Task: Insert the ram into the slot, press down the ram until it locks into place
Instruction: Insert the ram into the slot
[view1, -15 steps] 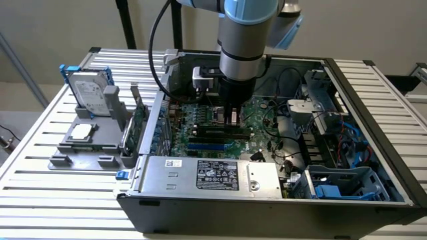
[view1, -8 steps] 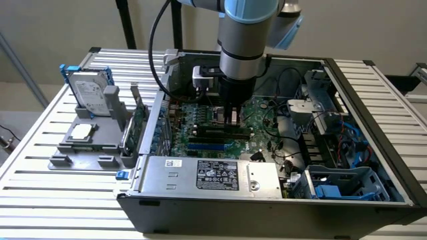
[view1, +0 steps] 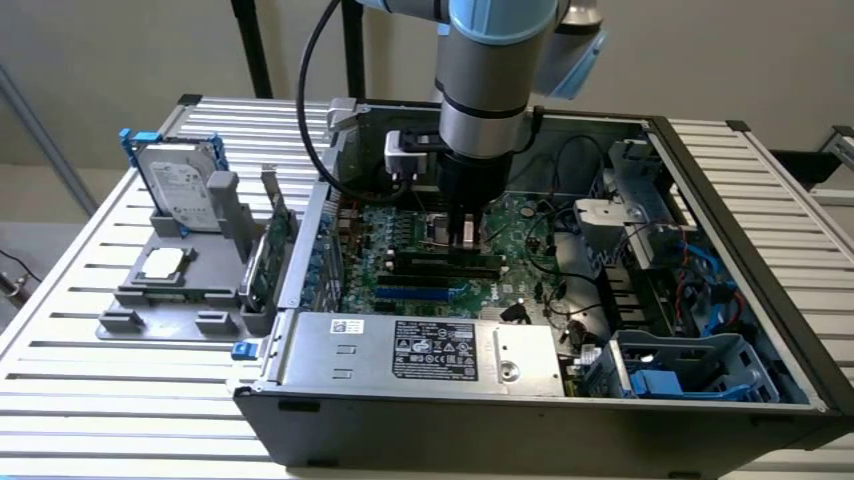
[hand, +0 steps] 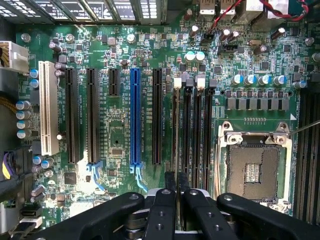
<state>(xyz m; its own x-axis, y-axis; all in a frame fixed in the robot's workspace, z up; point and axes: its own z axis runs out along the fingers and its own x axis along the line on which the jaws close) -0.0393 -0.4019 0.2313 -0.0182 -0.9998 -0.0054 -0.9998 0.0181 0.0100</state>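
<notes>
Over the motherboard (hand: 120, 135), the gripper (hand: 176, 181) has its fingers drawn nearly together, apparently pinching the ram (hand: 175, 150) edge-on along the black slot (hand: 172, 115) farthest from the CPU socket (hand: 252, 170). Good practice: keep the ram square and press straight down until both end clips (hand: 176, 82) close.

No legible wording on power supply label (view1: 437, 352), hard drive label (view1: 183, 188) or motherboard (hand: 117, 130).

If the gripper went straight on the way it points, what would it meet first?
Most likely the black memory slots directly beneath the gripper, beside the empty processor socket. Which slot exactly, and how much gap remains, I cannot tell.
</notes>
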